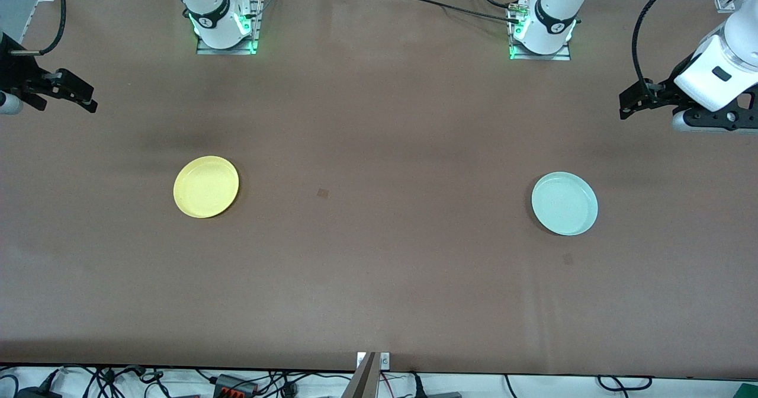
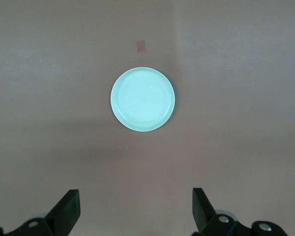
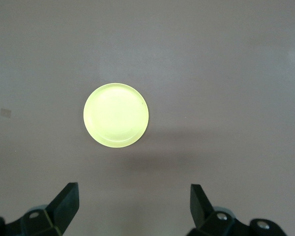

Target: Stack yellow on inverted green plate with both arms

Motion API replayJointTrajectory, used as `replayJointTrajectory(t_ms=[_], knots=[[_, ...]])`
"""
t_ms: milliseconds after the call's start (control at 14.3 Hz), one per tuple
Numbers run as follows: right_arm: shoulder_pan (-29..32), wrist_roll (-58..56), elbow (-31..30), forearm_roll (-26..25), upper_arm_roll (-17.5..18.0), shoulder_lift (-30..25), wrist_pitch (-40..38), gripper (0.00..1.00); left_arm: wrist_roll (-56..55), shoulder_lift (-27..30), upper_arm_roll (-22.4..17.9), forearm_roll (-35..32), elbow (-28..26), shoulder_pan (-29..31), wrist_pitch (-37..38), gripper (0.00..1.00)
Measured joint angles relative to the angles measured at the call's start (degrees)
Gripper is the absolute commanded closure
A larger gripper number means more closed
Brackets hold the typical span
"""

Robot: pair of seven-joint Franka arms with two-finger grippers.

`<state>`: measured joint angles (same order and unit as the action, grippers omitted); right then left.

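The yellow plate [image 1: 206,186] lies rim-up on the brown table [image 1: 379,279] toward the right arm's end, and the green plate [image 1: 564,203] lies well apart from it toward the left arm's end, also rim-up, so by the look of it the flip you need is not yet done.

Your right gripper [image 1: 89,99] hangs high over the table's edge at its own end. Its wrist view looks down on the yellow plate ahead of and well below the spread fingers [image 3: 66,204], which grasp nothing. Your left gripper [image 1: 628,105] hangs the same way over its end of the table, its fingers [image 2: 69,209] parted and empty, with the green plate ahead of and well below them.

Both plates look like thin, light, stiff plastic with smooth, likely slippery faces. You will probably find no purchase on the flat middle. Judge the low raised rim the place to take hold, one finger inside the lip and one outside, pinching at the edge nearest each gripper. A plate this light may skate across the table if a fingertip nudges it before the pinch closes, and it may swing in a one-sided grip during the turn-over. A small dark patch [image 1: 323,192] marks the table between the two plates.
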<state>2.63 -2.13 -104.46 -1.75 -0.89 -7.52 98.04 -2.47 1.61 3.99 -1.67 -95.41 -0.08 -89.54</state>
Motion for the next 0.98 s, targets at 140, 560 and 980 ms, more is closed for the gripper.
replayJointTrajectory(t_ms=[140,560,980], knots=[[0.0,0.0,0.0,0.0,0.0,0.1,0.0,0.0,0.0,-0.4,0.0,0.0,0.0,0.0,0.3,0.0],[0.1,0.0,0.0,0.0,0.0,0.3,0.1,0.0,0.1,-8.2,-0.4,0.0,2.8,0.9,0.1,0.0],[0.1,0.0,0.0,0.0,0.1,0.4,0.1,0.0,3.5,-20.0,-0.6,0.0,3.7,5.2,-10.3,0.0]])
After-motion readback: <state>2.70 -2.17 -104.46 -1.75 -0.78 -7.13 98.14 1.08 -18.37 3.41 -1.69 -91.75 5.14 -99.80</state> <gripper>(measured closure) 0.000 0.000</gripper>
